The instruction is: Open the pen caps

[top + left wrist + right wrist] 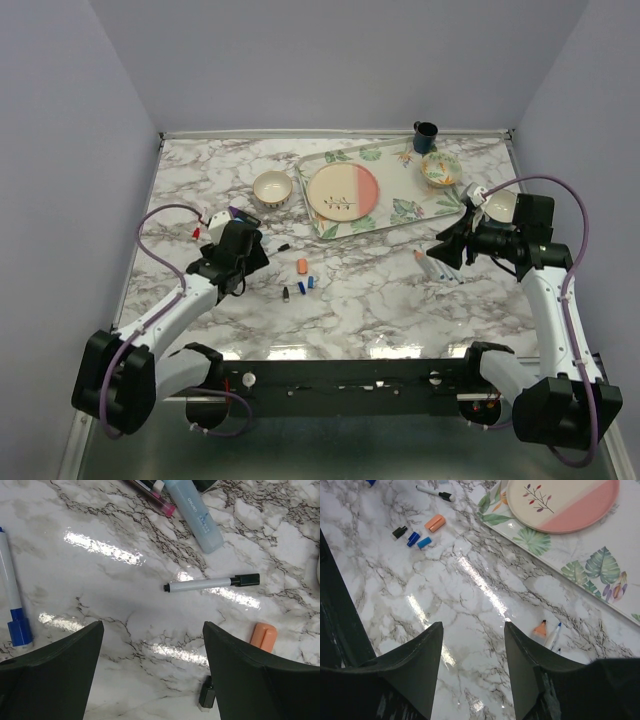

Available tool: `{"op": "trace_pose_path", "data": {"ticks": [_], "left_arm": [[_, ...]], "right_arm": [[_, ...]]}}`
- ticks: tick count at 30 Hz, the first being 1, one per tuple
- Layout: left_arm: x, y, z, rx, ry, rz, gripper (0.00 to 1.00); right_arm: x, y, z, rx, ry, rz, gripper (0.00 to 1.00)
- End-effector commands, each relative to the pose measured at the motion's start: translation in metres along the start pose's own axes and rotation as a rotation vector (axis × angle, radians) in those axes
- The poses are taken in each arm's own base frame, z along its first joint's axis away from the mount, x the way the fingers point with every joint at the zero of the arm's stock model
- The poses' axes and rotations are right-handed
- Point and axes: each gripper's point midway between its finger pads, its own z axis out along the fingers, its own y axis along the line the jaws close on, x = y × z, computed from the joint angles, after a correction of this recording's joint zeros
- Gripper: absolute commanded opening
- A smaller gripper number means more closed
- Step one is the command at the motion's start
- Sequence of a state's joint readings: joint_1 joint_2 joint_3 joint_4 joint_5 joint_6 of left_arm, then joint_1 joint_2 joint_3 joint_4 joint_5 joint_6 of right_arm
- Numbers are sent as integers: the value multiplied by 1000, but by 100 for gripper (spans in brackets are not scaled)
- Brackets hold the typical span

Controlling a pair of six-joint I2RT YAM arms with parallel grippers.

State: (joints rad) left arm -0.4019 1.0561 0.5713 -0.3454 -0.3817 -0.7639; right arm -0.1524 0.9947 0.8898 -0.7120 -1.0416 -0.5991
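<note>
One black-capped pen (210, 583) lies just ahead of the left gripper (152, 626) — long axis crosswise. Jaws gape wide, empty.

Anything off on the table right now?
Nothing spilled or broken. Loose on the table, not on any pen: orange cap, black cap, blue cap, light blue cap. Beside the tray, an orange-tipped pen and a blue-tipped pen lie uncapped, tips exposed; they might mark the marble.
</note>
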Motion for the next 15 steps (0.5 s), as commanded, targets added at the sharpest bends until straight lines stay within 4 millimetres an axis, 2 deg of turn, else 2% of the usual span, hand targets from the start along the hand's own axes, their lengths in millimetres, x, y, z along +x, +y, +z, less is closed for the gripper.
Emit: {"op": "trace_pose_path", "data": {"ticks": [1, 2, 6, 10, 15], "left_arm": [[-4, -11, 15, -10, 38, 21, 85], [-5, -17, 17, 18, 46, 67, 79], [0, -44, 23, 162, 90, 186, 70], [-1, -49, 26, 193, 93, 275, 66], [-5, -53, 42, 147, 141, 363, 59]], "right_arm": [[2, 2, -2, 3, 0, -9, 60], [2, 2, -2, 2, 1, -9, 60], [3, 2, -2, 3, 3, -10, 60], [1, 3, -2, 1, 0, -14, 60], [1, 4, -2, -4, 0, -15, 60]]}}
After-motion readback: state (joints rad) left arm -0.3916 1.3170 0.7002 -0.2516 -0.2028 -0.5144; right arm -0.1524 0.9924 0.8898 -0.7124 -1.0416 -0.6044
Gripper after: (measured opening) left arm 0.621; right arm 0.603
